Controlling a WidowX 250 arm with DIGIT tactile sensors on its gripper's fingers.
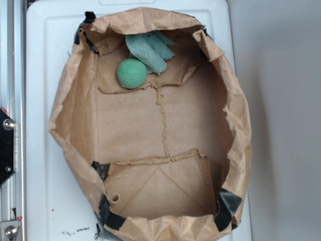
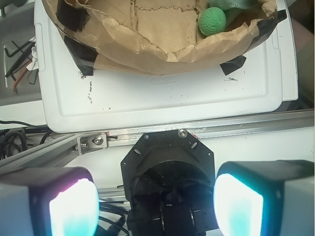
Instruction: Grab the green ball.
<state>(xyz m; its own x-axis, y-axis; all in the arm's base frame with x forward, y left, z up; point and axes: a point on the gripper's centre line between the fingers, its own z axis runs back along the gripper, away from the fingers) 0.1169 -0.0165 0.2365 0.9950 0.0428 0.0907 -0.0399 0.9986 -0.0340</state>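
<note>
My 2 fingers (image 2: 156,204) stand wide apart, holding nothing, back over the metal rail and well short of the crumpled brown paper bag (image 1: 235,115). The small mid-green foam ball (image 1: 132,73) lies in the bag's far corner, touching the pale teal ribbed cloth (image 1: 150,50). I'd clear the rim, descend straight, straddle only the ball. No writing is legible.

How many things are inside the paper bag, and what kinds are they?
Ball: 1, green
Cloth: 1, teal
Total inside the bag: 2
</note>
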